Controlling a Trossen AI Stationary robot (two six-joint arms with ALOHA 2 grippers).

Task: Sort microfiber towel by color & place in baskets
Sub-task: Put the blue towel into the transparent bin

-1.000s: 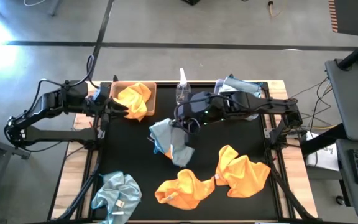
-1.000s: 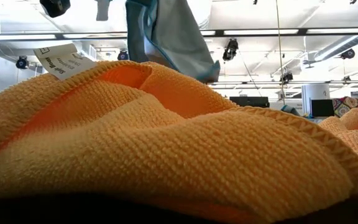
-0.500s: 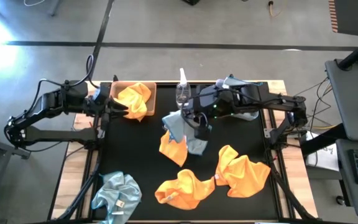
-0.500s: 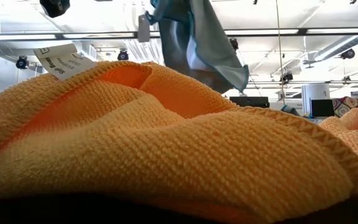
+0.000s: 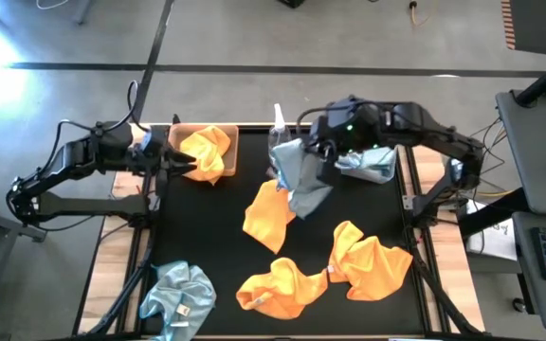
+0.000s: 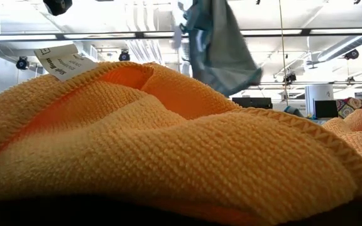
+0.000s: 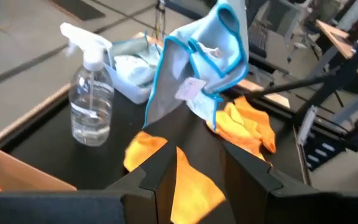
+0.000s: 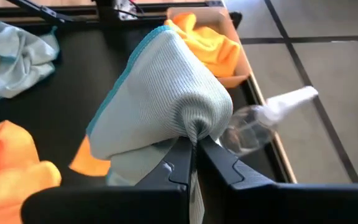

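Note:
My right gripper [image 5: 318, 163] is shut on a pale blue towel [image 5: 300, 180], held in the air beside the grey-blue basket [image 5: 395, 157], which has pale blue cloth inside. An orange towel [image 5: 266, 216] lies flat on the mat just below the hanging one. My left gripper [image 5: 173, 161] waits open at the near side of the tan basket [image 5: 231, 142], which holds an orange towel [image 5: 207, 152]. Two more orange towels [image 5: 278, 289] [image 5: 368, 260] and a pale blue one [image 5: 178, 298] lie crumpled near the table's near edge. My right gripper pinches a gathered fold [image 8: 194, 127] of the pale blue towel between its two fingers [image 8: 180, 160]; several layers bunch together there. The fingers come from above. The towel is lifted clear of the table and hangs slack below the gripper [image 6: 222, 44].
A clear spray bottle [image 5: 278, 137] stands upright between the two baskets, close to the hanging towel. In the low view an orange towel [image 6: 168, 144] with a white tag fills the foreground. Bare black mat lies between the left arm and the orange towel at the middle.
My right gripper has risen and moved toward the table's far right, toward the grey-blue basket, carrying the pale blue towel clear of the mat. The orange towel that lay under it is uncovered and has stayed where it was.

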